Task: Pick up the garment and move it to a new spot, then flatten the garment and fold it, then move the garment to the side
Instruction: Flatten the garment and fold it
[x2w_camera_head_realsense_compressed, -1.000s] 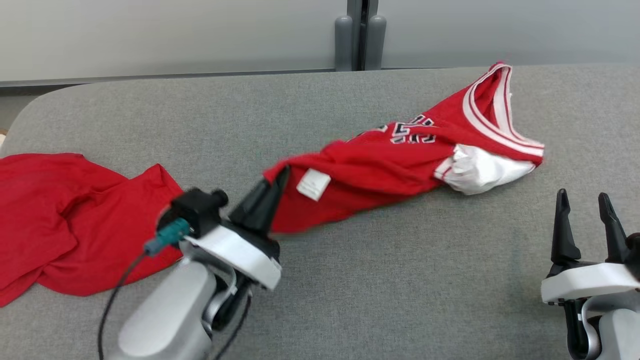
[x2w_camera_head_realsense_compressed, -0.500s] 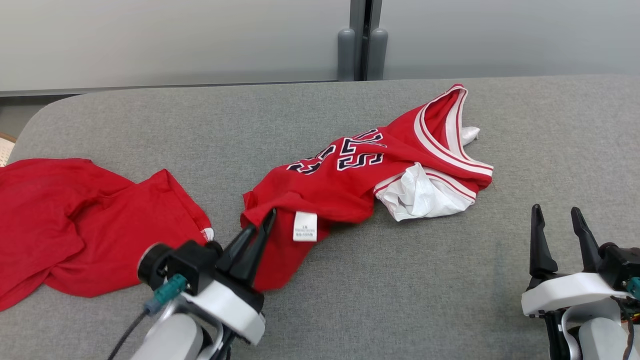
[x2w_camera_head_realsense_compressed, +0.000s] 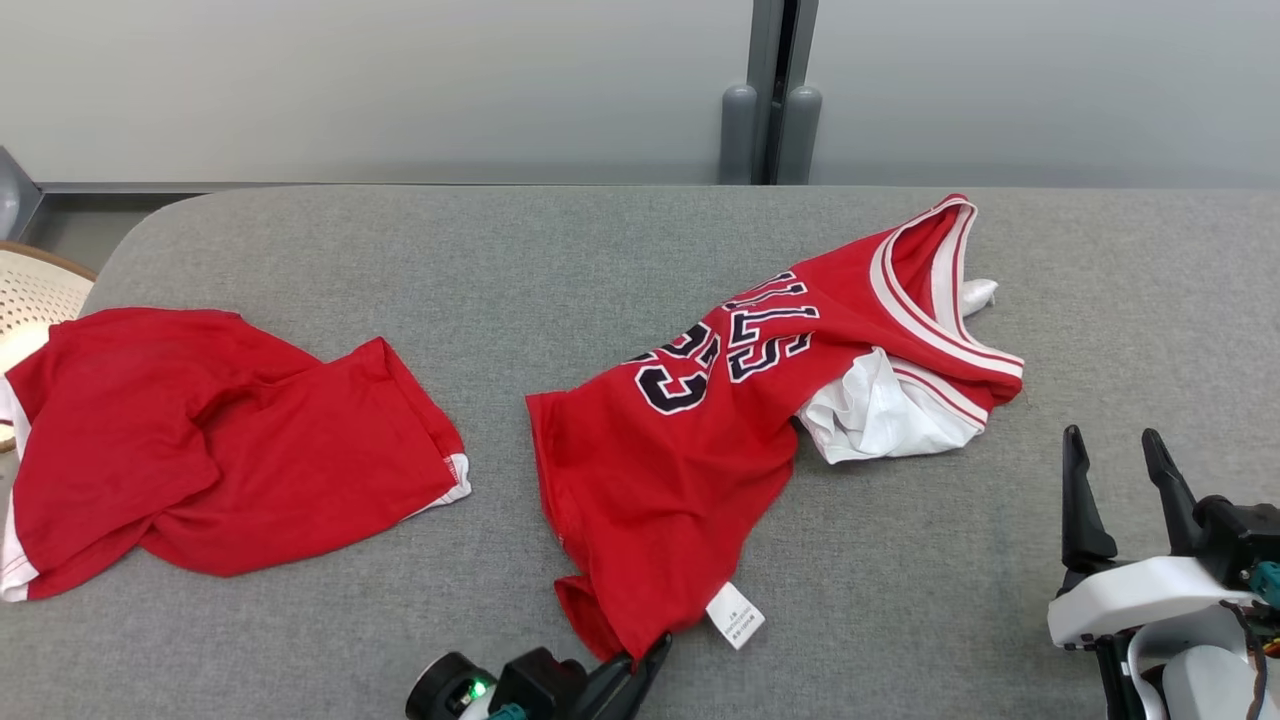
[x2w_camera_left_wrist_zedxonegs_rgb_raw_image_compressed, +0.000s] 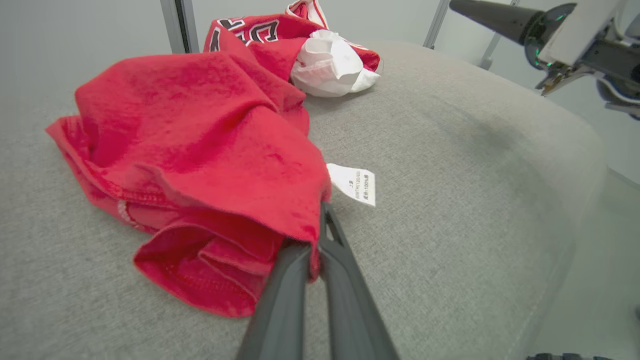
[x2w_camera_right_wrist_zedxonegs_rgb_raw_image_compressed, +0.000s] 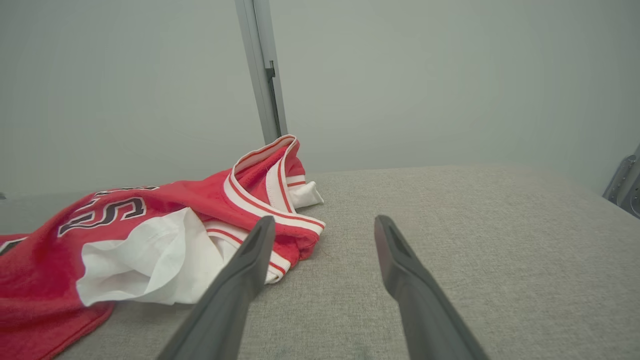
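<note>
Left claw (x2w_camera_left_wrist_zedxonegs_rgb_raw_image_compressed: 320, 237) is clamped together on the bottom hem corner of the jersey (x2w_camera_head_realsense_compressed: 680, 470). Red cloth is bunched over the two dark finger tips, low at the near edge of the table (x2w_camera_head_realsense_compressed: 900, 600). A small white care tag (x2w_camera_head_realsense_compressed: 735, 615) hangs off the hem just beside the grip, with printing too small to read.

From there the jersey runs away and to the right across the middle of the table, lying rumpled rather than flat. It is red knit, soft and matte, with a stitched doubled hem that folds into loose rolls near the claw. Dark block letters edged in white (x2w_camera_head_realsense_compressed: 730, 345) sit skewed on the upper part. The far end has a ribbed white-and-red striped band (x2w_camera_head_realsense_compressed: 930, 290) standing up in a loop, and a white inner layer (x2w_camera_head_realsense_compressed: 880, 420) spills out crumpled beside it.

Right claw (x2w_camera_head_realsense_compressed: 1112, 440) is at the near right with its fingers spread apart, gripping nothing, near the striped end but not touching it.

The table top is grey felt-like fabric with rounded corners. A second red garment (x2w_camera_head_realsense_compressed: 200, 450) is heaped at the left, well apart from the jersey. A pale perforated basket (x2w_camera_head_realsense_compressed: 35, 300) sits at the far left edge.
</note>
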